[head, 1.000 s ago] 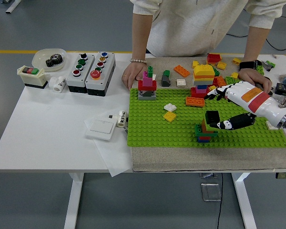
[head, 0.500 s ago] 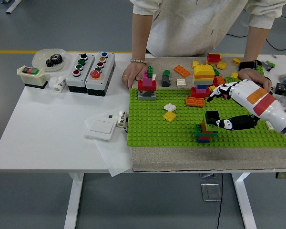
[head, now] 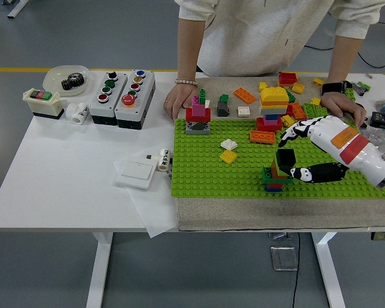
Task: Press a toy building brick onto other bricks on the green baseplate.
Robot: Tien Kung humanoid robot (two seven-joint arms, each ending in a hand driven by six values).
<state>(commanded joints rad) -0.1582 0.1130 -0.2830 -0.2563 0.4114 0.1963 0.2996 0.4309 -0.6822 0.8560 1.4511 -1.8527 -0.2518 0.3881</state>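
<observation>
- My right hand (head: pixel 306 149) reaches in over the green baseplate (head: pixel 244 173) from the right, thumb low and close beside the small stack (head: pixel 275 178), the other fingers (head: pixel 294 131) spread above.
- The black brick (head: pixel 285 158) sits on top of that stack, tilted rather than flat, so I judge it placed but not fully seated.
- I cannot tell whether my thumb touches the black brick or only lies just beside it; the fingers above do not close on it.
- Done, as I read it: the brick is carried to the stack and set on its top.
- Left to do: press it down square until it lies level, then take the hand away.
- My left hand is not in view.
- A person stands at the far side of the worktop (head: pixel 64 167), one hand (head: pixel 178 104) resting at the baseplate's far left corner, the other hand (head: pixel 342 105) among the loose bricks (head: pixel 295 86) beyond my hand.
</observation>
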